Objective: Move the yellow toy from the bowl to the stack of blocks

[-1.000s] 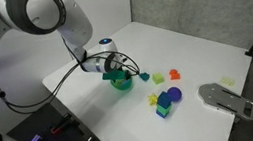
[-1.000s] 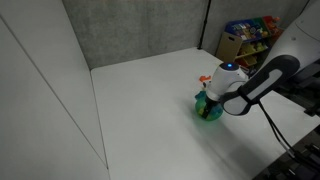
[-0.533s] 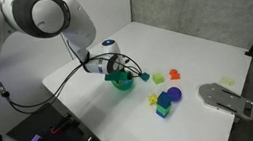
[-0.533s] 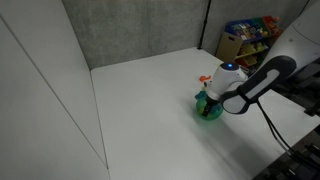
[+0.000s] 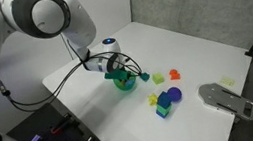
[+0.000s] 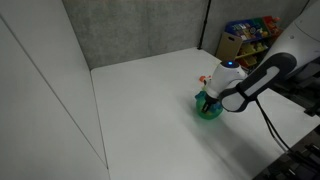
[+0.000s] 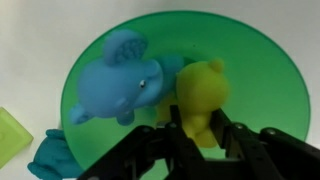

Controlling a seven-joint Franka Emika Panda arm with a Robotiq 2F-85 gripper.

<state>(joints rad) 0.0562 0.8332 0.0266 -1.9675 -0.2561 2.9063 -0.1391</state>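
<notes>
The wrist view looks down into the green bowl (image 7: 250, 40), which holds a yellow toy (image 7: 200, 95) and a larger blue animal toy (image 7: 125, 80). My gripper (image 7: 197, 112) reaches into the bowl, its two black fingers pressed against either side of the yellow toy's lower part. In both exterior views the gripper (image 5: 119, 74) (image 6: 208, 100) hangs low over the bowl (image 5: 121, 83) (image 6: 210, 111) and covers the toy. The stack of blocks (image 5: 165, 102), a blue cube with a green one, stands on the white table nearer the front edge.
Teal (image 5: 145, 77), lime (image 5: 158, 77) and orange (image 5: 175, 74) toys lie just beyond the bowl. A grey flat object (image 5: 227, 101) sits past the stack at the table's corner. A grey wall and a shelf (image 6: 250, 38) stand behind the table.
The jaws have closed in from wide open onto the yellow toy. The arm has stayed over the bowl.
</notes>
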